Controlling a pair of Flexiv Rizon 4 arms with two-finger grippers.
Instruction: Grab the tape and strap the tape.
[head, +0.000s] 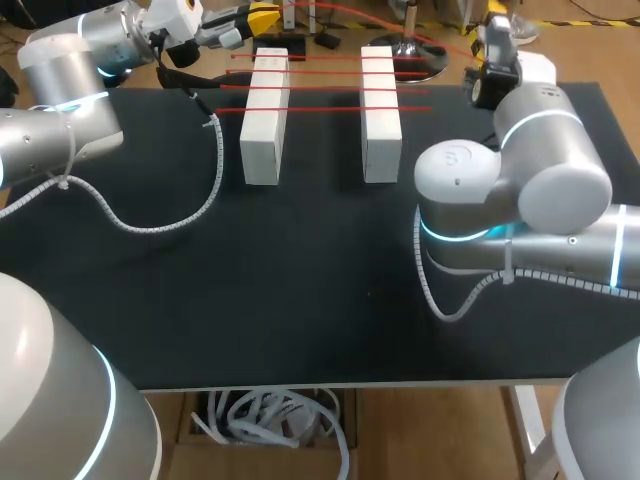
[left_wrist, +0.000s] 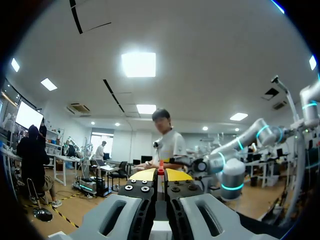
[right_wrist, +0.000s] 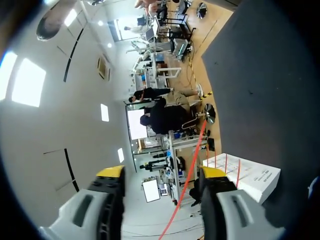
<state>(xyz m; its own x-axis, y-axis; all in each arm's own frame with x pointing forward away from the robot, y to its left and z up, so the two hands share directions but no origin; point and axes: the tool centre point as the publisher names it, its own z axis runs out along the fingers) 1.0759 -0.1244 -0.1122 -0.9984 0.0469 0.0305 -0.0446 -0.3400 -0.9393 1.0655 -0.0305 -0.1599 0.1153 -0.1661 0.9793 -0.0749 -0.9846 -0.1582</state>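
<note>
Left gripper (left_wrist: 160, 174) clenched on thin red tape (left_wrist: 160, 170), right gripper (right_wrist: 162, 174) released, tape passing between its fingers (right_wrist: 111, 172); probably light, limp, best pinched flat

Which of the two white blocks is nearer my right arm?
The right-hand block, lying beside the right arm; the left-hand block sits farther across, toward the left arm.

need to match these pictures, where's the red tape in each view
Head view: red tape in strands across two white blocks, far side of the table.
Left wrist view: a red bit between the left gripper's yellow tips.
Right wrist view: a long strand ahead of the open right gripper, more across one block.
Shared landmark: the white blocks, head and right wrist only.
</note>
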